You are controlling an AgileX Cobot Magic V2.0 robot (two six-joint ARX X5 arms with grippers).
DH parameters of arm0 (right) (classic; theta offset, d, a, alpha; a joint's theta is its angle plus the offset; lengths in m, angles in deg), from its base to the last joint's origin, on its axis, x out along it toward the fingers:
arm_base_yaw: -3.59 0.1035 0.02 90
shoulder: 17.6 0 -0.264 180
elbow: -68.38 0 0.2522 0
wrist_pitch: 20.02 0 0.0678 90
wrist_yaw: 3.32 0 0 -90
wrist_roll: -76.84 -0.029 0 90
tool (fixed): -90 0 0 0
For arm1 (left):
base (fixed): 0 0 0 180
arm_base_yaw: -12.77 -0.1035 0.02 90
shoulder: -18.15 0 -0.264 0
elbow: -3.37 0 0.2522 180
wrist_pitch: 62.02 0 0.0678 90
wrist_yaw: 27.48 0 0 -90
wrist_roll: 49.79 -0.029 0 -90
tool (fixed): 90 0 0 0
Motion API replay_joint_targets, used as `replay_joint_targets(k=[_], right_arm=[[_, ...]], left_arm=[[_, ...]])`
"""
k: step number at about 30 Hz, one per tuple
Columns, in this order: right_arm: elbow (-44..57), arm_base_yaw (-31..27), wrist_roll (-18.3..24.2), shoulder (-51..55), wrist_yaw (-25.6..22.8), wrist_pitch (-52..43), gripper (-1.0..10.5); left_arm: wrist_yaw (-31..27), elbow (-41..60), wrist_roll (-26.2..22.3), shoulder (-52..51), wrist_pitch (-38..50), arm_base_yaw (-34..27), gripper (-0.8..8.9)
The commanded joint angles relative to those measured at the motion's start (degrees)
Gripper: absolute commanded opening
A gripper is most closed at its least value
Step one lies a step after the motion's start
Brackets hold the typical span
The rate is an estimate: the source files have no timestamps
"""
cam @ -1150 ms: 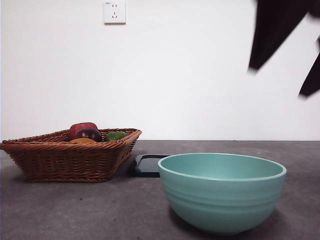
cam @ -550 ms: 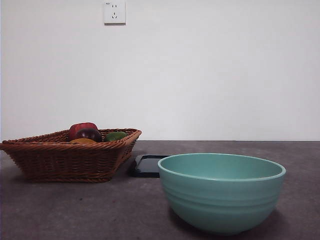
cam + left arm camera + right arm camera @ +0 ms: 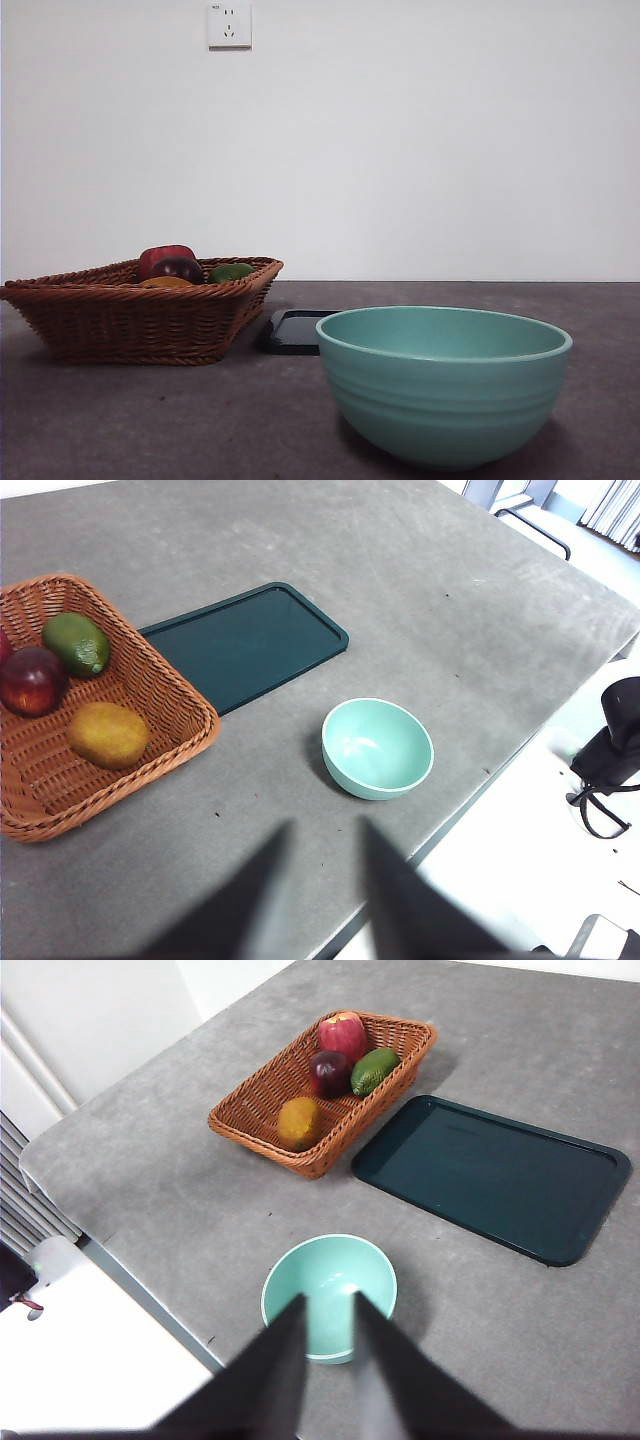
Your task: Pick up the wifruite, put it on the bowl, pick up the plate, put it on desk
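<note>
The wifruite [image 3: 108, 735] [image 3: 300, 1120], orange-brown and dull, lies in a wicker basket [image 3: 150, 695] [image 3: 130, 320]; in the front view only its top [image 3: 165, 282] shows over the rim. The teal bowl [image 3: 445, 385] [image 3: 377, 748] [image 3: 330, 1260] stands empty on the desk [image 3: 150, 430]. The plate [image 3: 245, 642] [image 3: 495, 1175] [image 3: 295, 332], a flat dark-green rectangle, lies beside the basket. My left gripper [image 3: 325, 825] and right gripper [image 3: 328, 1300] hover high above the desk, both narrowly open and holding nothing. Neither arm shows in the front view.
In the basket with the wifruite are a red apple [image 3: 342, 1032], a dark purple-red fruit [image 3: 33, 680] and a green fruit [image 3: 77, 642]. The desk's front edge runs close to the bowl [image 3: 480, 790]. A wall socket [image 3: 229, 23] sits on the white wall.
A dark arm that hung at the front view's upper right one second ago has left that view. Basket, plate and bowl have not moved.
</note>
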Motion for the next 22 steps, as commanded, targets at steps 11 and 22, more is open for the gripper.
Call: replay_joint_targets(k=[11, 22], right_arm=[[-0.76, 0.33, -0.55, -0.04, 0.02, -0.92, 0.2], [-0.76, 0.33, -0.55, -0.04, 0.02, -0.92, 0.2]], left_arm=[[0.24, -0.72, -0.46, 0.17, 0.52, 0.39, 0.19], [0.26, 7.28, 0.2, -2.05, 8.41, -5.07, 0.19]])
